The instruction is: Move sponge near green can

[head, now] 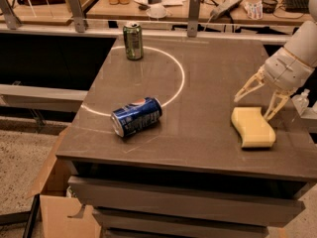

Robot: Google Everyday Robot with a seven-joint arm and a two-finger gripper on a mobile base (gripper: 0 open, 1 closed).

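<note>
The pale yellow sponge (253, 127) lies flat near the right front of the dark table (208, 83). The green can (132, 41) stands upright at the table's far left, well away from the sponge. My gripper (254, 106) hangs just above the sponge's far end, open, with one finger (246, 89) to the sponge's left and the other (275, 106) over its right part. It holds nothing.
A blue Pepsi can (136, 116) lies on its side at the table's front left, between sponge and green can. A white arc (174, 83) is marked on the tabletop. A cluttered bench (198, 4) runs behind. A cardboard box (54, 202) sits on the floor at left.
</note>
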